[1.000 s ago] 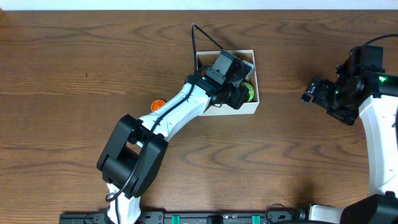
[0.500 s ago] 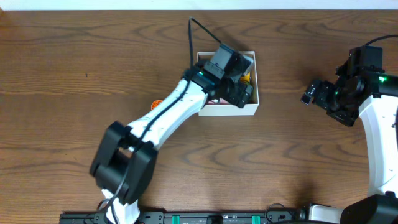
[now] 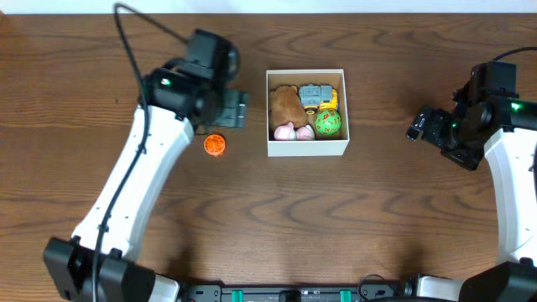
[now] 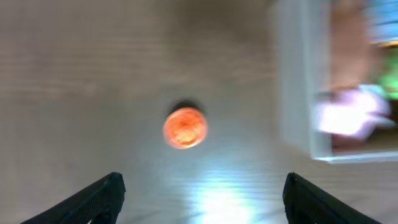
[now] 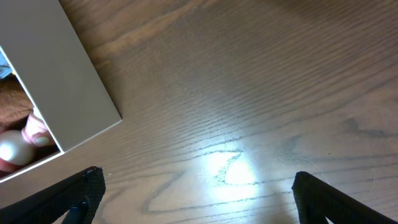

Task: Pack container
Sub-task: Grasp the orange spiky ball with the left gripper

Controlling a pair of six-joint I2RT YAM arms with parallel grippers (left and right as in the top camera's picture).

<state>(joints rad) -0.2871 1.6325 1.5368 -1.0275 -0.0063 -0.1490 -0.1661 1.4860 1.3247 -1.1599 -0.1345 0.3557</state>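
While the overhead shows the left gripper (image 3: 234, 110) near the container (image 3: 307, 148), an unpacked orange toy (image 3: 215, 144) sits just by it. Left wrist: jaws wide, empty, toy ahead between them, so next is dropping down to pinch it. Right wrist: right gripper (image 5: 199, 193) open, container off to its left. No readable labels.

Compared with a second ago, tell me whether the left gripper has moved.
Yes. The left gripper left the container and now sits to its left, near the orange toy.

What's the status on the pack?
Left hand open, empty, near orange disc. Right hand open, empty. Container holds several toys; disc outside, left of it. Nothing blocking.
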